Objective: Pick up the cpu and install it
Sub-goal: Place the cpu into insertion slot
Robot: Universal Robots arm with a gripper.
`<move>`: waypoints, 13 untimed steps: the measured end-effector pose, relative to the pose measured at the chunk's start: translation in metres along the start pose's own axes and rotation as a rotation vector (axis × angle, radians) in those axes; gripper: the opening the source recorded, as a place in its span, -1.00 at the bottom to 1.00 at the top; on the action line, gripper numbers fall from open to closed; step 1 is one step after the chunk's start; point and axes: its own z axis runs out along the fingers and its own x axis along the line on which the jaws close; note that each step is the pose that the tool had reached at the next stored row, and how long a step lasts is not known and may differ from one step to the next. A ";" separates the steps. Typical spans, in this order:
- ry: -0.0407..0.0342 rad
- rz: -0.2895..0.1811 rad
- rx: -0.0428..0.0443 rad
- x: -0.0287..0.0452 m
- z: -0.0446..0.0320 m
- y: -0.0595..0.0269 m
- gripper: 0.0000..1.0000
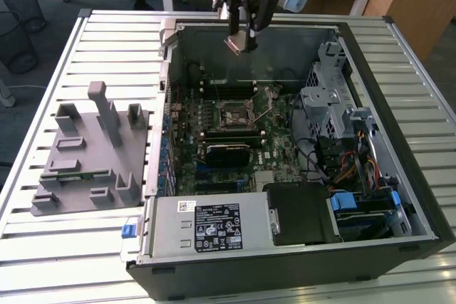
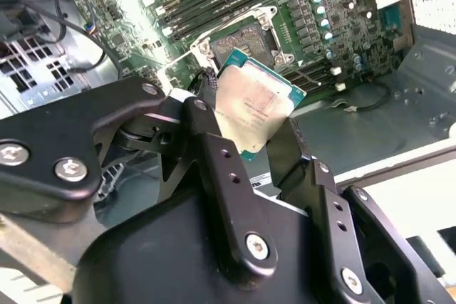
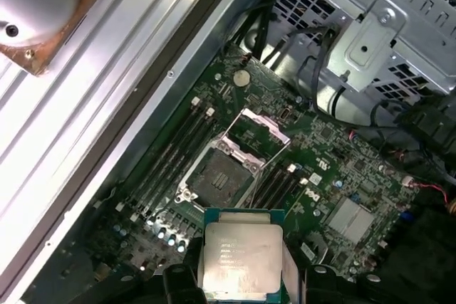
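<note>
one tool (image 1: pixel 240 42) clamped on cpu (image 3: pixel 241 261), open socket (image 3: pixel 222 176) in both wrist views, grey tray (image 1: pixel 85 169) in exterior view

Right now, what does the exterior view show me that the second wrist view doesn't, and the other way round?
Exterior view: the whole open computer case lying on the slatted table, with a grey fixture tray beside it on the exterior view's left. Second wrist view: close up, the tool's black fingers and their screws. Shared: the tool shut on the cpu, held above the empty motherboard socket.
</note>
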 end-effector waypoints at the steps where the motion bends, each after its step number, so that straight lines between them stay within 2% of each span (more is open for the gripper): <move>1: -0.0001 0.012 0.0008 0.0001 0.0001 0.0000 0.05; 13: -0.0006 0.160 0.0093 0.0012 0.0015 0.0008 0.05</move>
